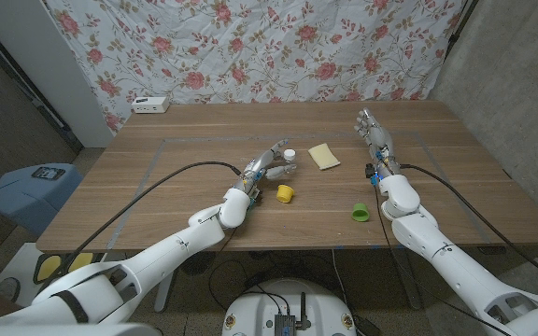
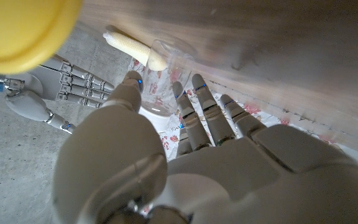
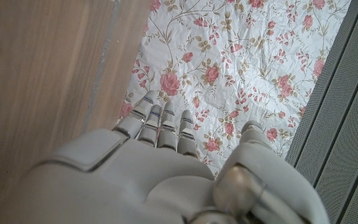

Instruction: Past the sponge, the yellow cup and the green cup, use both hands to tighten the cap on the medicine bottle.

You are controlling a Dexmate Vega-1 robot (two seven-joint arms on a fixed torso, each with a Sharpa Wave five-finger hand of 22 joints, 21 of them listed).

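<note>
The left hand (image 1: 267, 168) has its fingers open around the medicine bottle (image 1: 286, 160), standing cap-end up; the right hand (image 1: 375, 133), fingers apart, hovers well off to its right

Bottle (image 1: 288, 157) left of sponge (image 1: 324, 156) (cups (image 1: 286, 193) nearer).

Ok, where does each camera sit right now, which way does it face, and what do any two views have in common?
Head view: sits on the robot's head, looks down over the table; both arms show, the left robot hand at the medicine bottle, the right robot hand raised, holding nothing.
Left wrist view: sits on the left wrist, looks along the left robot hand at the medicine bottle, yellow cup, sponge and right robot hand.
Right wrist view: sits on the right wrist, looks past the right robot hand at the floral cloth.
Shared: head and left wrist views both show bottle, yellow cup, sponge.
</note>
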